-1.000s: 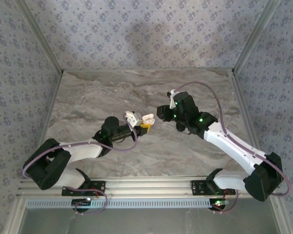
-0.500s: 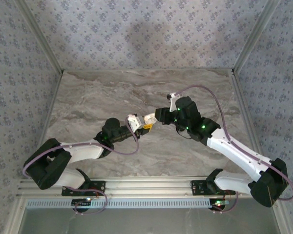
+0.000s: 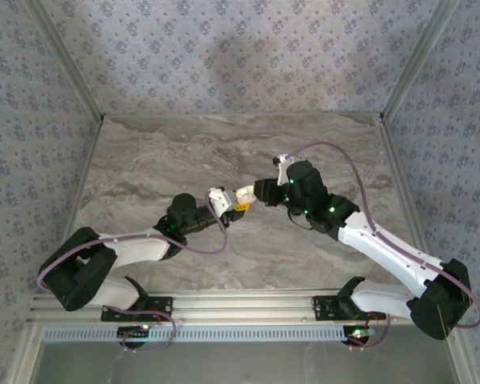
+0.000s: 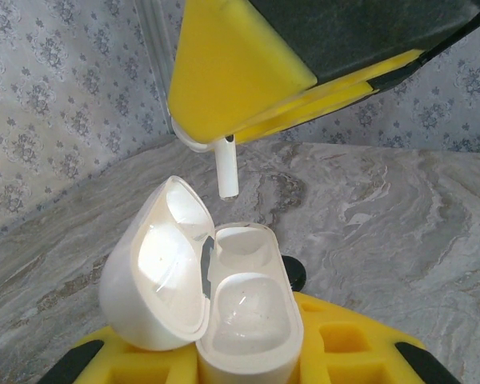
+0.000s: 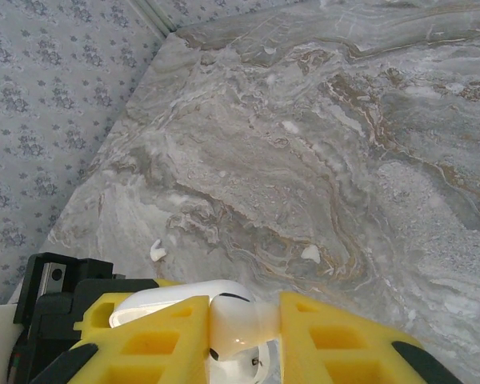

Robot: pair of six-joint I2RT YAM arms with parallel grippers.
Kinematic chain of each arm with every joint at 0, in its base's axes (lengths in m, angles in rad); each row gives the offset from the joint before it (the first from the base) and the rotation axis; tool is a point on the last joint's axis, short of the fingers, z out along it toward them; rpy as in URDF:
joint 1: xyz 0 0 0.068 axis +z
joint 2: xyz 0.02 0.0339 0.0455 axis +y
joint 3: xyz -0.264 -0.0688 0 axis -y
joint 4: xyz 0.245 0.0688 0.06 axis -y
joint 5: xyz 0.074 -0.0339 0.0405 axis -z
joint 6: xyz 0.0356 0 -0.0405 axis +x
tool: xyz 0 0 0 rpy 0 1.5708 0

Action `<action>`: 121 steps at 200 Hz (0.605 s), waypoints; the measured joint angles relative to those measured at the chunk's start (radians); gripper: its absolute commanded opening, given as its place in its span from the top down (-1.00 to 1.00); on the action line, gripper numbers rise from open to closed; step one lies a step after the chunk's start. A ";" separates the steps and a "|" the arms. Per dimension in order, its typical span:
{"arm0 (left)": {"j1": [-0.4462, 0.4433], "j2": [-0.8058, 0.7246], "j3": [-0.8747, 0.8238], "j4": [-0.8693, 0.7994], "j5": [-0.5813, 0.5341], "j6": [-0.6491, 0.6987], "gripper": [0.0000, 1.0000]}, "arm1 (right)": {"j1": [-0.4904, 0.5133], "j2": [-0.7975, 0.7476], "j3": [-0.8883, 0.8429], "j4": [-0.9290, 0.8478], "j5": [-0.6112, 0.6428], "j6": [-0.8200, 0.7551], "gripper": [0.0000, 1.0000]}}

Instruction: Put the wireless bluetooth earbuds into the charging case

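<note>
Clamped low on the charging case (image 4: 248, 320) with the left pincer (image 4: 244, 362): body wedged between the yellow pads (image 4: 352, 344), hinged lid (image 4: 156, 280) thrown open to 1 side, 2 wells (image 4: 242, 240) facing up. Clamped on 1 earbud (image 4: 226, 170) with the right pincer (image 5: 242, 340): head buried between its pads, stem poking out past the tips. Hanging just above the end of the case farthest from the left pincer's palm, near the hinge, apart from it. The well nearer that palm holds nothing.

Judged for handling: feather-light, rigid, glossy plastic, so probably slippery against foam pads and apt to twist or squirt out under a hard squeeze. Best taken by the bulbous head, across its widest part, leaving the stem free to lead into the well. Expect little tolerance. Needs the stem roughly in line with the well, or else likely to jam on the rim or tip the case in the left pincer. Probably unharmed by a short drop, but easily lost bouncing across the desk (image 5: 344, 120).

Case likewise hard and slick. Hold by the lower body, clear of hinge and lid, as here. Ease the right pincer apart only once the head sits down in its pocket.
</note>
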State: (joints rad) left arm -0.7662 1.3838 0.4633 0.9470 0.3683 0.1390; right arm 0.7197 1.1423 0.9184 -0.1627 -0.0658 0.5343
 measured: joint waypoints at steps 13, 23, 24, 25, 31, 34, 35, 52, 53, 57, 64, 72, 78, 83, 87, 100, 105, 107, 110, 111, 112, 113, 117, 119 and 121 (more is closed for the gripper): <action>-0.001 0.000 0.000 0.000 -0.003 0.000 0.75 | 0.000 0.000 0.000 0.000 0.000 -0.001 0.48; -0.001 0.000 0.000 0.000 -0.003 0.000 0.75 | 0.001 0.000 0.000 0.000 0.000 -0.002 0.48; -0.001 0.000 0.000 0.000 -0.003 0.000 0.75 | 0.001 0.000 0.000 0.000 0.000 -0.003 0.48; -0.001 0.000 0.000 0.000 -0.003 0.000 0.75 | 0.001 0.000 0.000 0.000 0.000 -0.003 0.48; -0.001 0.000 0.000 0.000 -0.003 0.000 0.75 | 0.001 0.000 0.000 0.000 0.000 -0.003 0.48; -0.001 0.000 0.000 0.000 -0.003 0.000 0.75 | 0.001 0.000 0.000 0.000 0.000 -0.003 0.48; -0.001 0.000 0.000 0.000 -0.003 0.000 0.75 | 0.001 0.000 0.000 0.001 0.000 -0.003 0.48; -0.001 -0.001 0.000 0.000 -0.003 0.000 0.75 | 0.003 0.002 0.000 0.003 0.000 -0.003 0.48; -0.001 -0.001 0.000 0.000 -0.003 0.000 0.75 | 0.003 0.002 0.000 0.003 0.000 -0.003 0.48; -0.001 -0.002 0.000 0.000 -0.003 0.000 0.75 | 0.003 0.003 0.000 0.003 0.000 -0.003 0.48; -0.001 -0.002 0.000 0.000 -0.003 0.000 0.75 | 0.006 0.005 0.000 0.003 0.000 -0.003 0.48; -0.001 -0.002 0.001 0.000 -0.004 0.000 0.75 | 0.006 0.008 0.000 0.003 -0.001 -0.003 0.48; -0.001 -0.002 0.001 0.000 -0.007 0.000 0.75 | 0.008 0.009 0.000 0.003 0.000 -0.003 0.48; -0.001 -0.002 0.001 0.000 -0.008 0.000 0.75 | 0.008 0.010 0.000 0.003 -0.001 -0.003 0.48; -0.001 -0.002 0.001 0.000 -0.011 0.000 0.75 | 0.010 0.011 0.000 0.003 -0.001 -0.003 0.48; -0.001 -0.002 0.001 0.000 -0.016 0.000 0.75 | 0.011 0.015 0.000 0.003 -0.001 -0.003 0.48; -0.001 -0.002 0.001 0.000 -0.018 0.000 0.75 | 0.012 0.017 0.000 0.003 -0.001 -0.003 0.48; -0.001 -0.002 0.001 0.000 -0.018 0.000 0.75 | 0.012 0.017 0.000 0.003 0.000 -0.003 0.48; -0.001 -0.002 0.001 0.000 -0.018 0.000 0.75 | 0.013 0.018 0.000 0.003 0.000 -0.003 0.48; -0.001 -0.002 0.001 0.000 -0.018 0.000 0.75 | 0.013 0.018 0.000 0.003 -0.001 -0.003 0.48; -0.001 -0.002 0.001 0.000 -0.018 0.000 0.75 | 0.013 0.018 0.000 0.003 -0.001 -0.003 0.48; -0.001 -0.002 0.001 0.000 -0.018 0.000 0.75 | 0.014 0.019 0.000 0.003 -0.001 -0.003 0.48; -0.001 -0.002 0.001 0.000 -0.019 0.000 0.75 | 0.014 0.019 0.000 0.003 0.000 -0.003 0.48; -0.001 -0.002 0.001 0.000 -0.019 0.000 0.75 | 0.014 0.019 0.000 0.003 0.000 -0.003 0.48; -0.001 -0.002 0.001 0.000 -0.020 0.000 0.75 | 0.014 0.020 0.000 0.003 0.000 -0.004 0.48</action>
State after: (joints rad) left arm -0.7670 1.3819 0.4641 0.9474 0.3485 0.1394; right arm 0.7338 1.1622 0.9184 -0.1600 -0.0662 0.5304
